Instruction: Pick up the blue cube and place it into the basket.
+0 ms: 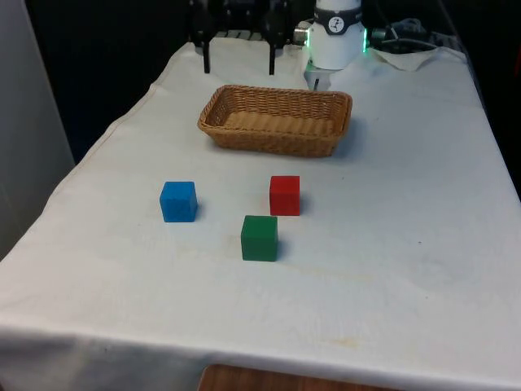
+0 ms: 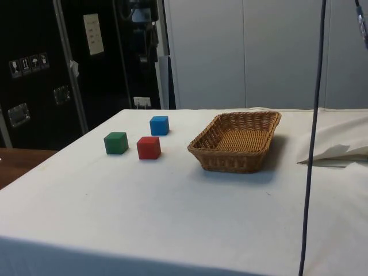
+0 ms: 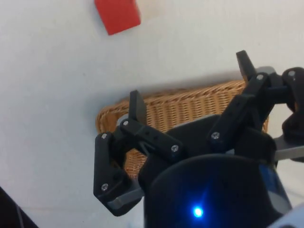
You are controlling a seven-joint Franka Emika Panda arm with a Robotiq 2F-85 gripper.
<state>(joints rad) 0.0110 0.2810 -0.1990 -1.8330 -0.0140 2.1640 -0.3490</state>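
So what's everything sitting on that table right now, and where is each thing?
blue cube: one, blue, on the cloth toward the front view's left, apart from the other cubes.
red cube: one, red, on the cloth in front of the basket, near the middle.
green cube: one, green, closest to the front camera, just ahead of the red cube and not touching it.
basket: one, tan wicker, nothing inside, at the far half of the table.
table cloth: one, white, covering the table.
gripper: one, black, two fingers spread open, holding nothing, hanging above the basket.
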